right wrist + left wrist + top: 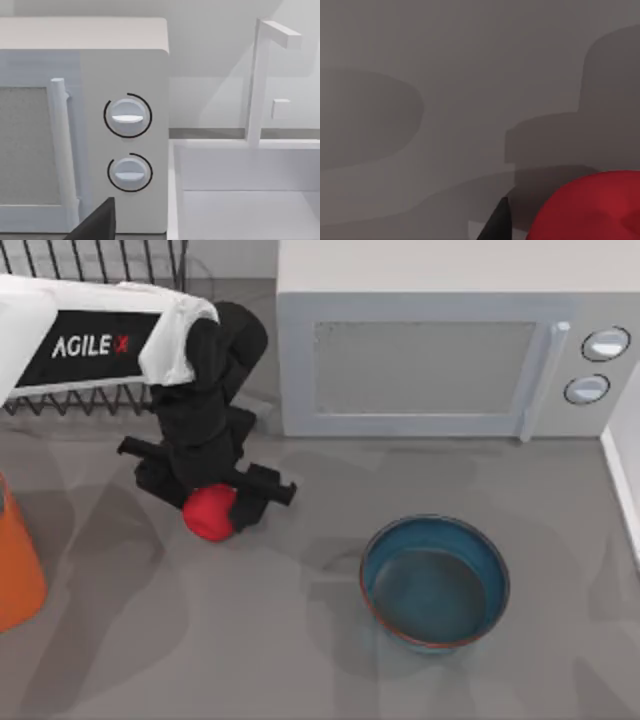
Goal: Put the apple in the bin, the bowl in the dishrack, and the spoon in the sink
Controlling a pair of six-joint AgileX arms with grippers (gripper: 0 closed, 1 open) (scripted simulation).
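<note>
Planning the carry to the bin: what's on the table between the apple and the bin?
Nothing: in the top view, bare grey table separates the apple, at the left end effector, from the bin.

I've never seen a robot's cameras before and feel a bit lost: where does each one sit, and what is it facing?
Top view: above the table, looking down on the left arm, its left gripper on the apple, the bowl, microwave.
Left wrist view: on the left arm, facing the table; a dark fingertip shows.
Right wrist view: on the right arm, facing microwave and sink; a dark gripper part shows.
Shared: apple; microwave.
</note>
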